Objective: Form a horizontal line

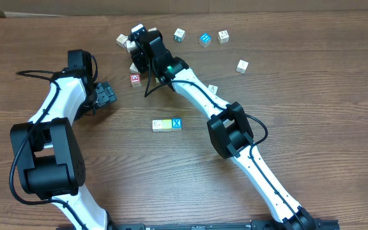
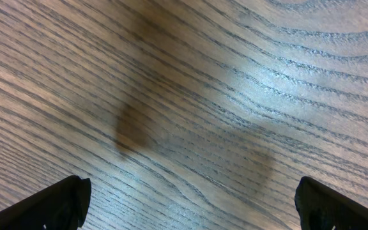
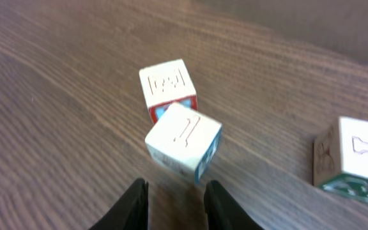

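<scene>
Three cubes lie in a touching row mid-table: a white cube (image 1: 159,125), a pale yellow cube (image 1: 167,124) and a blue cube with a white X (image 1: 176,124). The red-faced cube (image 1: 135,79) sits next to a white cube, above and to the left of the row. My right gripper (image 1: 136,51) (image 3: 176,204) hovers beyond it among a small cluster. Its jaws are narrowed with bare wood between them. A tilted white cube with a blue side (image 3: 183,142) rests just past the fingertips, touching a white cube with a red side (image 3: 167,86). My left gripper (image 1: 107,96) (image 2: 193,207) is wide open over bare wood.
A cube with a green face (image 3: 355,161) lies to the right of the right gripper. Loose cubes are scattered along the back: a white-green one (image 1: 179,34), a blue one (image 1: 204,39), white ones (image 1: 223,36) (image 1: 242,66), and a small one (image 1: 213,89) beside the right arm.
</scene>
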